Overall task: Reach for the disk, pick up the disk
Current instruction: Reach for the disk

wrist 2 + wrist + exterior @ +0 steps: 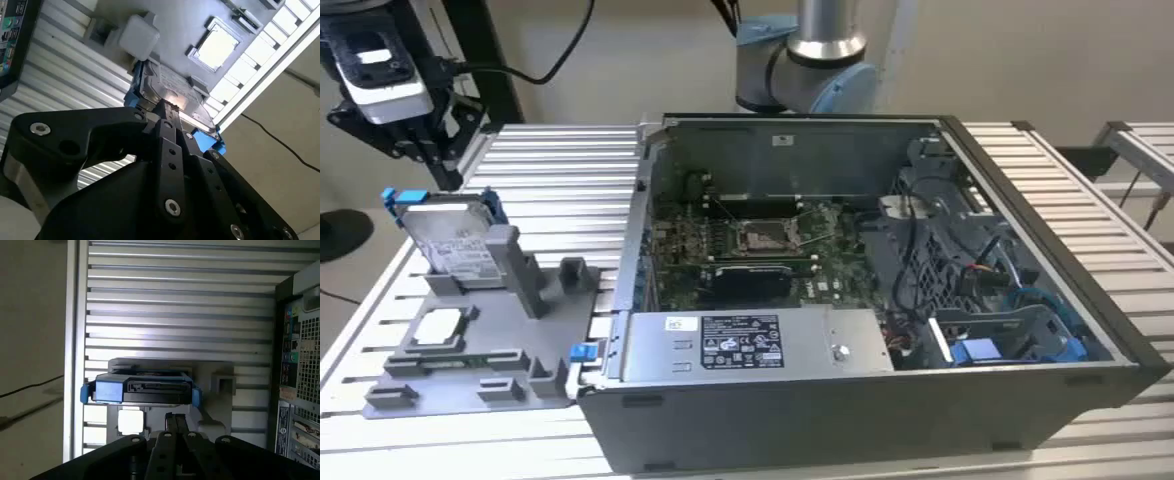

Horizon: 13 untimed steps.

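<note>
Slatted metal surface here. We see the fingers pressed together, the disk standing on edge just beyond their tips.

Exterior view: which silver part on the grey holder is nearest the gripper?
The disk, propped upright in its blue bracket just below the gripper. The small square chip lies flat on the holder, farther from it.

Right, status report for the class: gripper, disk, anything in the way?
Gripper shut, empty, close above the disk. Disk standing on edge in grey holder, blue bracket on. Nothing between them.
</note>
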Each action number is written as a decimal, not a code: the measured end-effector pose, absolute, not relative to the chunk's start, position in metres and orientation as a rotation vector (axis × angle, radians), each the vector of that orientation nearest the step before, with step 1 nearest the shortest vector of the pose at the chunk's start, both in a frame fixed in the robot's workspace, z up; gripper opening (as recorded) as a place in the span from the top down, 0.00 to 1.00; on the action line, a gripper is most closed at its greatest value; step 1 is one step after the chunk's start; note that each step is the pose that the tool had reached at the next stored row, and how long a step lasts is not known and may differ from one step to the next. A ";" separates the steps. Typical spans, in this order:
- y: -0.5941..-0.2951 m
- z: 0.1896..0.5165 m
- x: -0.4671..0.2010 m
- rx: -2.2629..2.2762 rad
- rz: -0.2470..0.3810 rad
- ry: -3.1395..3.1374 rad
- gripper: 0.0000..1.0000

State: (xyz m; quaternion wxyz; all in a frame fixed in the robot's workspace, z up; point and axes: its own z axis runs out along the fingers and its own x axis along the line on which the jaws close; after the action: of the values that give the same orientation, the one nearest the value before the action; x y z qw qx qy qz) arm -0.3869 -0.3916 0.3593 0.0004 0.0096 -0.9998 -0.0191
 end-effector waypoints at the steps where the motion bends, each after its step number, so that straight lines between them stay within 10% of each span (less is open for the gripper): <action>1: -0.392 0.359 -0.387 0.030 -0.060 -3.140 1.00; 13: -0.391 0.359 -0.387 0.030 -0.060 -3.140 1.00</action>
State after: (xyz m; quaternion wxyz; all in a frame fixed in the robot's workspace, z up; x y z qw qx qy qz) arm -0.3869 -0.3915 0.3593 0.0005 0.0096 -0.9998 -0.0191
